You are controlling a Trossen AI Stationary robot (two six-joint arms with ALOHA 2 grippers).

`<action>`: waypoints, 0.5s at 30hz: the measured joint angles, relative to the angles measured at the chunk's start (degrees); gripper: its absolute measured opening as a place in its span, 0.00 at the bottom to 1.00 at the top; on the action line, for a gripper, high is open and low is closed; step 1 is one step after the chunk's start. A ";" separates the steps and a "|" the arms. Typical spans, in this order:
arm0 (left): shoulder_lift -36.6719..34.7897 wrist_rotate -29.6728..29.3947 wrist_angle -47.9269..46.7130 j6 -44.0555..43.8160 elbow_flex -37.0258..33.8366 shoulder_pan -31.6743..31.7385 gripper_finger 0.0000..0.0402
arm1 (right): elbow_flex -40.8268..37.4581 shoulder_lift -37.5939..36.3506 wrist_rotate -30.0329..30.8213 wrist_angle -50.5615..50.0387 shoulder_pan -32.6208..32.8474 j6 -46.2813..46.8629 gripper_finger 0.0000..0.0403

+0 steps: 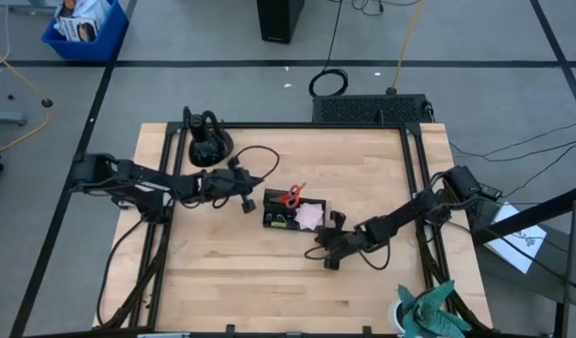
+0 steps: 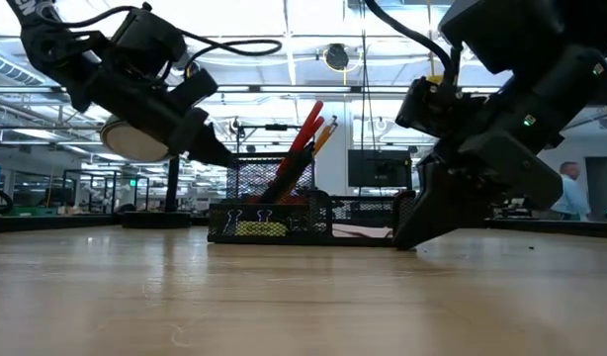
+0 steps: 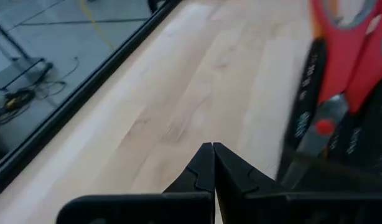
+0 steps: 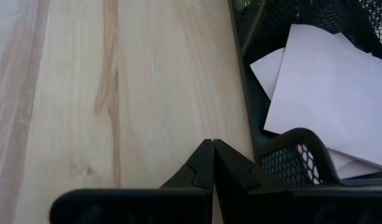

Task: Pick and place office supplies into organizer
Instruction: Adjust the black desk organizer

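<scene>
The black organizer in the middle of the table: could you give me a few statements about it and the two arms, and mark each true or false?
1. The red-handled scissors stand in the organizer. True.
2. The left gripper is wide open. False: its fingers are shut and hold nothing.
3. Pink paper lies inside the organizer. True.
4. The right gripper holds a pencil. False: it is shut on nothing, beside the organizer's wall.
5. The organizer sits at the table's front edge. False: it sits near the middle, between the two grippers.
</scene>
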 joint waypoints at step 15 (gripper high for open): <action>9.16 3.50 7.63 -1.87 0.24 -5.38 0.00 | -0.84 0.16 0.46 0.70 -1.30 -0.24 0.00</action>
